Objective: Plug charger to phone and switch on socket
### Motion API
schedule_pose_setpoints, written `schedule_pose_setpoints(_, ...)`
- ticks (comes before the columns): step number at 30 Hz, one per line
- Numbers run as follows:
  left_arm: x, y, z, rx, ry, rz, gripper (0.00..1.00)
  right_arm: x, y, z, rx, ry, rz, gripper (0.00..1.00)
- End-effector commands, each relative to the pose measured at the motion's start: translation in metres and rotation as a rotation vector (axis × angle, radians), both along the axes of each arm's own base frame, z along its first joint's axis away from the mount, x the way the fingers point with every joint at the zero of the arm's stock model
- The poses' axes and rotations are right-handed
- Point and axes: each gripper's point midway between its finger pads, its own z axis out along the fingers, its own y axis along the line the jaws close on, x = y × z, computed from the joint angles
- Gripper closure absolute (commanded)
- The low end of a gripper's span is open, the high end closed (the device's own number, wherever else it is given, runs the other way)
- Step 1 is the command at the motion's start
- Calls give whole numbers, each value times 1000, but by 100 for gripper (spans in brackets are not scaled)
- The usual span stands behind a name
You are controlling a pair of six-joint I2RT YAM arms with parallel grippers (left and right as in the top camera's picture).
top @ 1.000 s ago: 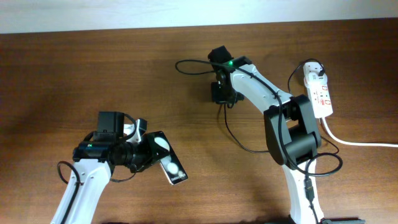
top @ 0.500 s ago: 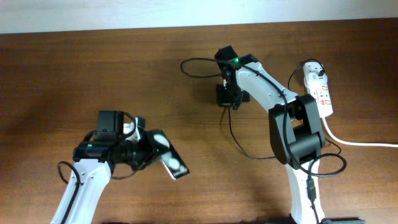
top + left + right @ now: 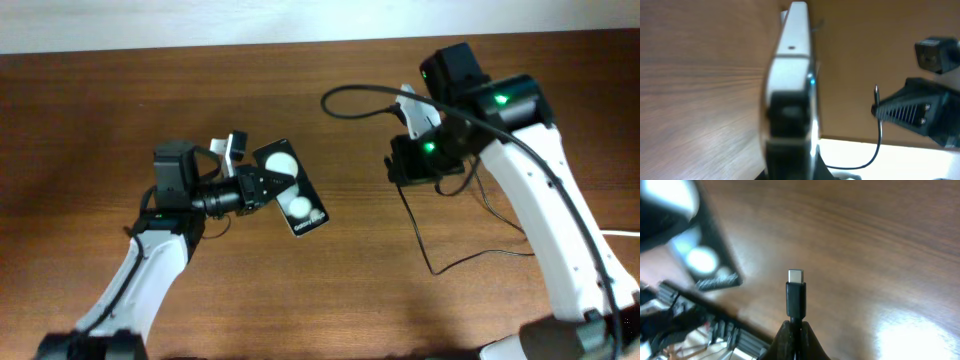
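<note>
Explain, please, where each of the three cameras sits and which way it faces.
Overhead: fixed above, looking down on the table; both arms show, left end effector holding the phone, right end effector the charger.
Left wrist: looks along its own fingers past the edge-on phone toward the right end effector.
Right wrist: looks down over its fingertips at the charger's tip.
Shared: overhead and right wrist both show the phone's face.

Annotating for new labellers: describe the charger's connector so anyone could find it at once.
Above the wooden table, find the right end effector, shut on the charger. The connector is the short black stub poking beyond the fingers. Its silver tip marks it out; the nearby phone is flat and glossy.
</note>
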Motion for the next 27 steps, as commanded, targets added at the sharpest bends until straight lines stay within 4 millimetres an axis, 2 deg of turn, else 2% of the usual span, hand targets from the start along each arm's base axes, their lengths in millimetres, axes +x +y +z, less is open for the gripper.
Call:
schedule_pose_setpoints(1, -10, -13, 17, -97, -6, -116, 100, -38, 7, 28, 99, -30, 74, 96)
schedule_pose_setpoints(4, -7, -20, 32, -133, -13, -118, 100, -65, 11, 34, 116, -54, 107, 96)
schedule_pose_setpoints(6, -3, -24, 49, -168, -56, -124, 100, -82, 24, 28, 129, -74, 152, 96)
schedule_pose_setpoints(9, -3, -26, 69, -205, -113, -145, 100, -92, 28, -6, 33, -45, 30, 96)
schedule_pose_setpoints(10, -3, -26, 71, -206, -119, -145, 100, -99, 39, -20, 31, -38, 47, 96)
schedule_pose_setpoints(11, -3, -26, 70, -209, -106, -142, 100, -101, 45, -24, 34, -46, 72, 96)
schedule_pose_setpoints(14, -3, -26, 70, -214, -87, -139, 100, -101, 60, -34, -16, -126, 113, 96)
schedule_pose_setpoints(17, -3, -26, 71, -214, -87, -139, 100, -95, 67, -32, -48, -205, 109, 96)
schedule_pose_setpoints(27, -3, -26, 70, -214, -87, -139, 100, -91, 82, -26, 21, -214, 104, 96)
